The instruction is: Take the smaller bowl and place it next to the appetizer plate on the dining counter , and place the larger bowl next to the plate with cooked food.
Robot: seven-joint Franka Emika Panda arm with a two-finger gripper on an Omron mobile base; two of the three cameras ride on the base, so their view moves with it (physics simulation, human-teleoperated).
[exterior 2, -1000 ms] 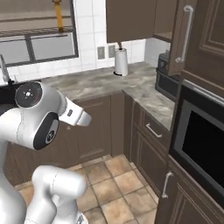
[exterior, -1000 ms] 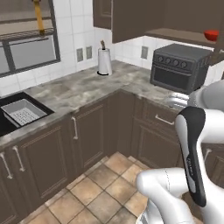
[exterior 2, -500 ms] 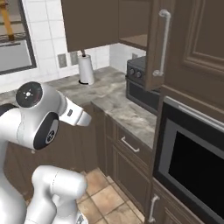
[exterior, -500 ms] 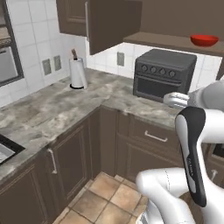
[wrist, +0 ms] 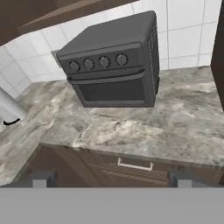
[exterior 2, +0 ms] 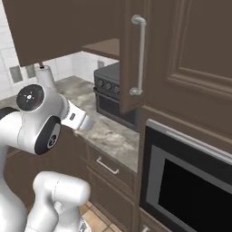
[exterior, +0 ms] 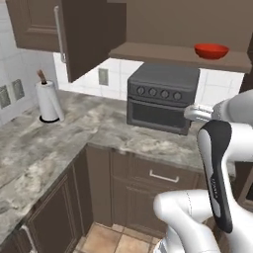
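Swung round with the base, so toaster oven (exterior: 163, 101) and open shelf (exterior: 180, 54) now face closer; smaller bowl (exterior: 211, 50) near shelf's right end; pincer (wrist: 109, 178) spread, empty; best to rise level, approach square, close gently over rim.

- A dark grey countertop oven (exterior 2: 110, 93) with a row of round knobs stands on the grey marbled stone counter (exterior 2: 106, 133), towards its rear.
- Left of the countertop oven, a white paper towel roll (exterior 2: 45, 75) stands upright before the white tiled wall (exterior 2: 18, 63).
- Right of the countertop oven, an open brown cabinet door (exterior 2: 136, 54) with a silver bar handle partly covers it.
- Below the counter, in front of the countertop oven, a brown drawer (exterior 2: 108, 166) carries a silver handle.
- Right of the countertop oven and lower, a black built-in oven (exterior 2: 190, 186) sits in tall brown cabinetry.
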